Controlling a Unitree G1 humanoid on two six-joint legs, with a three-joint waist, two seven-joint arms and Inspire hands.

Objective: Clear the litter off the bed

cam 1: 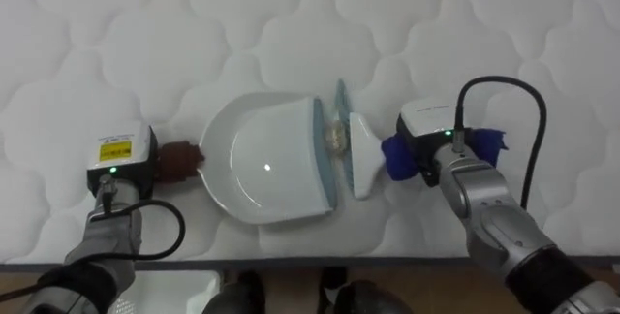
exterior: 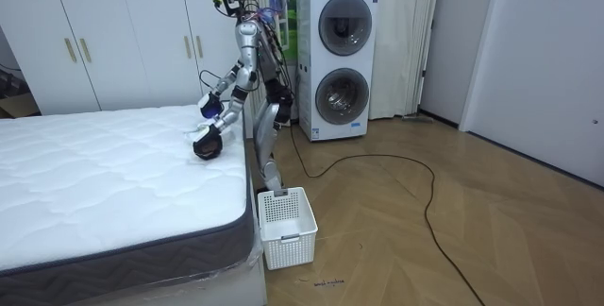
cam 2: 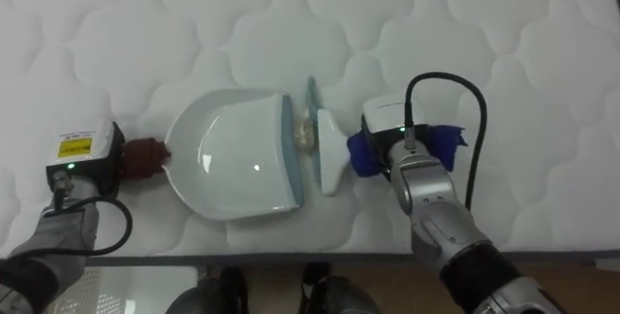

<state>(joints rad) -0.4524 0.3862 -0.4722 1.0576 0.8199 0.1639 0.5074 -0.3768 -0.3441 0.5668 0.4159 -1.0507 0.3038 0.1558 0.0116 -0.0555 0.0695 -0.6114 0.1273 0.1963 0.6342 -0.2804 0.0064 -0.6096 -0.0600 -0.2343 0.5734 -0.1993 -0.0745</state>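
Mattress [cam 1: 484, 23] front edge – left hand [cam 1: 121, 159] over dustpan [cam 1: 266, 159] handle, right hand [cam 1: 436, 135] over brush [cam 1: 360, 154], grips can't tell – wad [cam 1: 337, 137] at dustpan lip, not swept in yet

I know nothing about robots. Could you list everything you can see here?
mattress: one, white, quilted, before the robot
dustpan: one, white with brown handle, on the mattress
brush: one, white with blue handle, at the dustpan's mouth
scrap: one, pale, between brush and dustpan
basket: one, white, on the wooden floor
washing machines: two, white, stacked
wardrobe: one, white, beyond the mattress
left hand: at the dustpan's handle
right hand: at the brush's handle
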